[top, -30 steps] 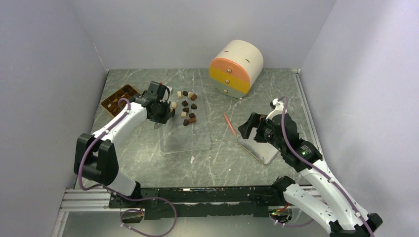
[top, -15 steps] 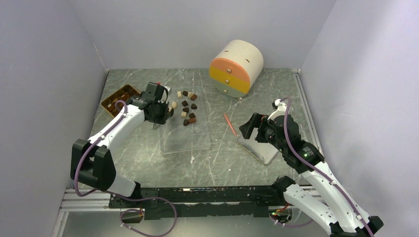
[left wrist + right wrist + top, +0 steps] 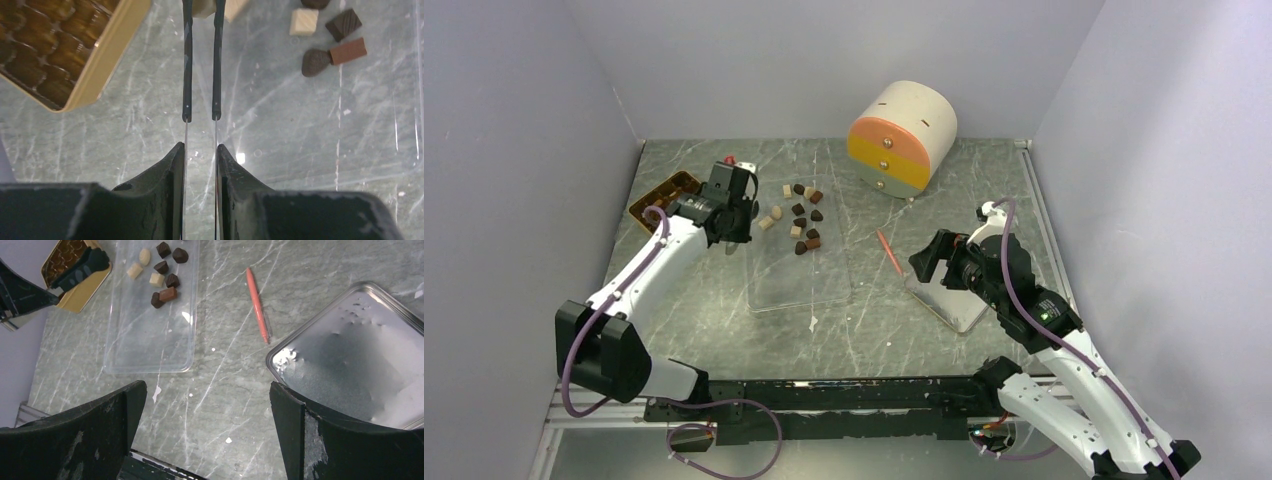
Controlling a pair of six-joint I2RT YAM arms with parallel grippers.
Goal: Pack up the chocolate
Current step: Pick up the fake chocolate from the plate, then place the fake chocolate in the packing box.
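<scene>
At ten o'clock, one golden tray [image 3: 107, 55]. Just beside, left gripper [image 3: 202, 12], clamped on one cream chocolate piece [image 3: 203, 6]. About twelve loose chocolate pieces [image 3: 798, 209] on one clear sheet [image 3: 799, 282], toward twelve o'clock. One orange stick [image 3: 888, 252]. At four o'clock, right gripper [image 3: 206, 390] spread wide, empty, over one metal lid [image 3: 350, 350].

I get bright, even light from overhead, and the shadows under the arms on the table [image 3: 874, 320] are faint and soft. The overhead view is crisp to its edges. On the right wrist feed the metal tin [image 3: 350, 355] throws a hazy white glare, and the clear tray [image 3: 150, 350] carries one small hot spot. The right gripper's fingers [image 3: 75, 440] loom dark and slightly soft near the lens. The left gripper's fingers [image 3: 187, 60] blur at their bases.
</scene>
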